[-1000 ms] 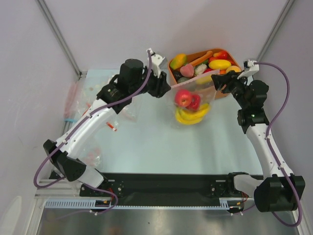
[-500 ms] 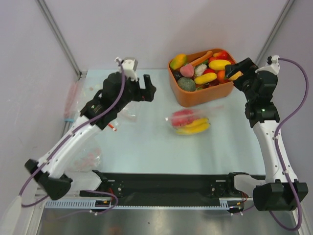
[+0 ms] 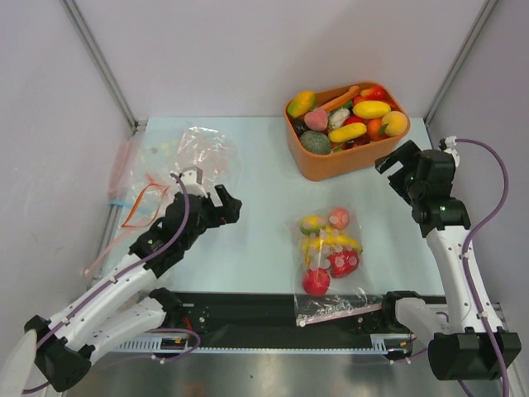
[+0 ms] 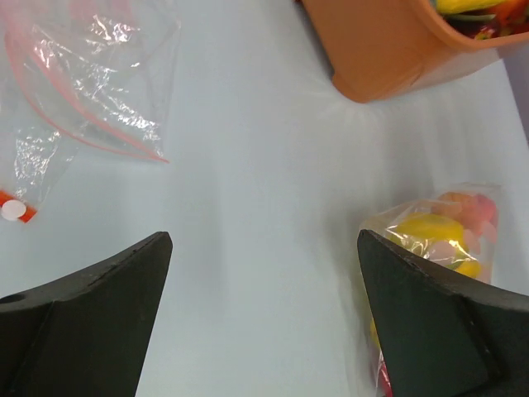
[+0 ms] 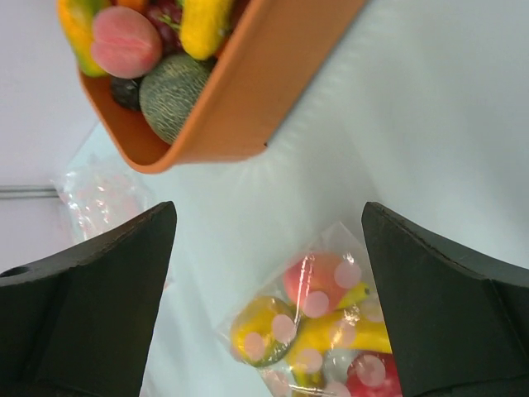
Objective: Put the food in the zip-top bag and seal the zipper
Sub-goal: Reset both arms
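The zip-top bag lies flat on the table near the front, apart from both grippers. Inside it is food: a peach, a yellow banana and red pieces. Its zipper is the pale pink strip at the near end, resting on the black rail. My left gripper hangs open to the bag's left, and the left wrist view shows the bag beside the right finger. My right gripper is open above and right of it. From the right wrist the bag shows below the gripper.
An orange tub full of more toy food stands at the back right, also in the wrist views. Other clear bags lie at the back left, one with an orange-red strip.
Both grippers let go of the bag, opened and pulled back toward their own sides. The bag dropped from hanging by the tub to lying flat near the front rail.
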Robot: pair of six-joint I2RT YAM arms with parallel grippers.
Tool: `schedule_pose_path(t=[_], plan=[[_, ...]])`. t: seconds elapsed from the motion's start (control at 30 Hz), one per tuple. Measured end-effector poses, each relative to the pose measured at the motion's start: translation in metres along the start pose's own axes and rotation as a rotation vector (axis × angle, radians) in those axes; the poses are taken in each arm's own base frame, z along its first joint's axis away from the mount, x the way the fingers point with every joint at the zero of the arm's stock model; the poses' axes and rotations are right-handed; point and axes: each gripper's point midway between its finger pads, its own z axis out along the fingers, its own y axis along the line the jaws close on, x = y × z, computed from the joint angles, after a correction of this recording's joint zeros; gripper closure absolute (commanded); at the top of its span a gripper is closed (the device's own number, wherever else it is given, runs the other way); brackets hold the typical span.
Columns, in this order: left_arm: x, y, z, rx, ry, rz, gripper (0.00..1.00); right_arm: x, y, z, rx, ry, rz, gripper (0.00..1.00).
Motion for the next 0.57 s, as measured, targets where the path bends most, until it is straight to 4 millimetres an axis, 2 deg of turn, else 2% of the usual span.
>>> schedule_pose_path(t=[0.1, 0.33, 0.57], plan=[[0.005, 0.003, 0.003, -0.016, 0.012, -0.001, 0.00, 0.016, -0.013, 0.004, 0.035, 0.045, -0.002, 0.00], [0.015, 0.006, 0.019, -0.057, 0.075, 0.062, 0.00, 0.038, -0.029, 0.012, 0.074, 0.100, -0.011, 0.00], [0.010, 0.003, 0.024, -0.052, 0.081, 0.134, 0.00, 0.055, -0.039, 0.025, 0.098, 0.138, 0.004, 0.00]])
